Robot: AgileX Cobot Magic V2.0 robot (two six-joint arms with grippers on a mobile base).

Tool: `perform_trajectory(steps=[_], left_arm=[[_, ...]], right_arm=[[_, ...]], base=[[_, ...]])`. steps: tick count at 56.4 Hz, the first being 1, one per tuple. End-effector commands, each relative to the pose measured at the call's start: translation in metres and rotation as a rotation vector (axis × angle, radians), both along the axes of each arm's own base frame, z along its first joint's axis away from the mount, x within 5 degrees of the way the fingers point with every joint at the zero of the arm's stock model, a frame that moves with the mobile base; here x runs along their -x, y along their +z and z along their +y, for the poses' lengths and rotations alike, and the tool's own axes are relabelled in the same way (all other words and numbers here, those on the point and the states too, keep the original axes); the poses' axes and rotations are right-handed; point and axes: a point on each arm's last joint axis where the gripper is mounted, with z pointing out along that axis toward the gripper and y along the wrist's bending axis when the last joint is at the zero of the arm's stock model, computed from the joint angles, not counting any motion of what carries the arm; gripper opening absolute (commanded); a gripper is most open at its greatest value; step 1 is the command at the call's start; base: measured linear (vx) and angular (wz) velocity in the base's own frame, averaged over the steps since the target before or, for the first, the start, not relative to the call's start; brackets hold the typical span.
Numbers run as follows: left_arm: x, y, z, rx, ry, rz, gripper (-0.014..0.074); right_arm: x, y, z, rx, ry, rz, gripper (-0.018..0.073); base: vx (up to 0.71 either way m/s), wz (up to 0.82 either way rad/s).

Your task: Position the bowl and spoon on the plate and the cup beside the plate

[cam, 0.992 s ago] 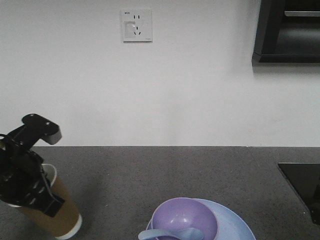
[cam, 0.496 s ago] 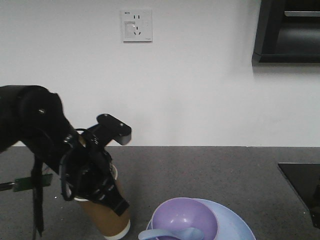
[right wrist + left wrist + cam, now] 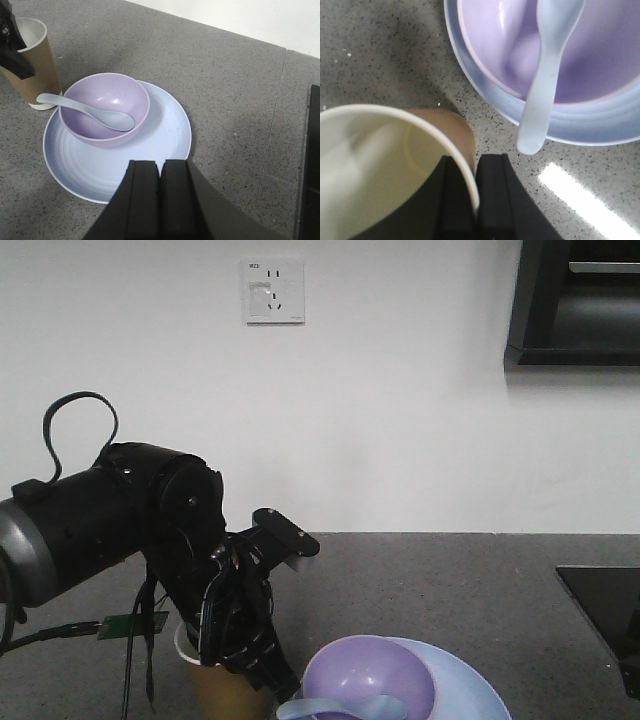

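The brown cup, white inside with a rolled rim, is pinched at its rim by the left gripper, just beside the plate. The right gripper is seen closed on nothing.

The bowl is sitting on the plate, toward the plate's left portion in the right wrist view, and the spoon is lying in the bowl with its scoop inside and its handle projecting over the bowl's rim toward the cup. The cup is standing upright on the countertop just beside the plate's left edge, with the left gripper straddling its rim, one finger inside and one outside. The right gripper is hanging over the plate's near edge.
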Motion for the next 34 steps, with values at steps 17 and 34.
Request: perform_trajectory(steps=[17, 34], left_arm=[[0.0047, 0.022, 0.0004, 0.056, 0.005, -0.063, 0.025], [0.0069, 0.0221, 0.0028, 0.033, 0.004, -0.045, 0.0461]], right_arm=[[-0.0009, 0.0139, -0.0006, -0.022, -0.008, -0.093, -0.0011], [-0.0005, 0.0133, -0.0005, -0.022, -0.007, -0.085, -0.0011]], base=[[0.0, 0.0], [0.0, 0.0]])
